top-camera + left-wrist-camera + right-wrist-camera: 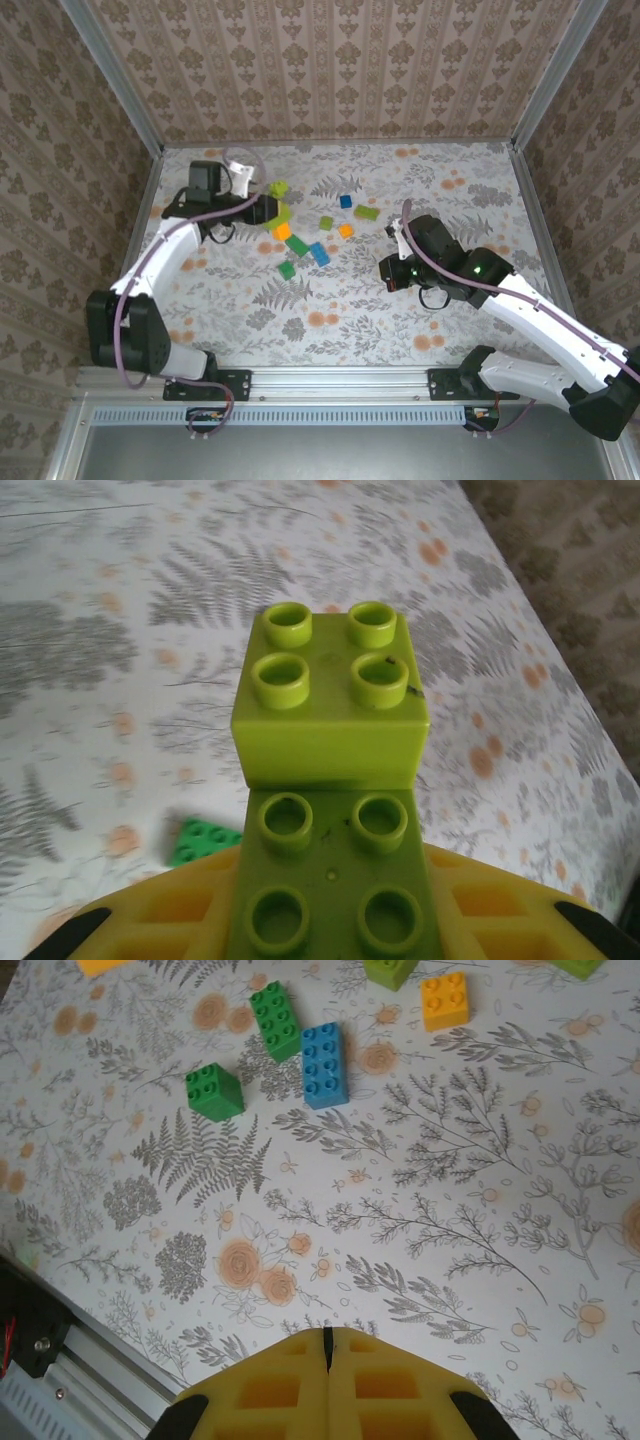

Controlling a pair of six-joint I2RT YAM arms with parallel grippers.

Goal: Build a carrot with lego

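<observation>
The left gripper (330,925) was clamped narrow on the carrot (335,715). Its yellow pads (160,910) pressed either side of a long lime-green brick with a second lime-green brick stacked on its far end, studs up, seemingly held off the table (90,600). From overhead, the build sat at the far left of the table, with an orange brick (281,231) joined to it. The right gripper (327,1360) was closed on nothing, its pads touching, hovering over bare table short of a blue brick (324,1064), a dark green brick (275,1020) and a loose orange piece (445,1000). The job looked nearly done: green top in hand, orange tip already joined. The next move would call for the left gripper to carry the carrot to the back left, set it down and open
</observation>
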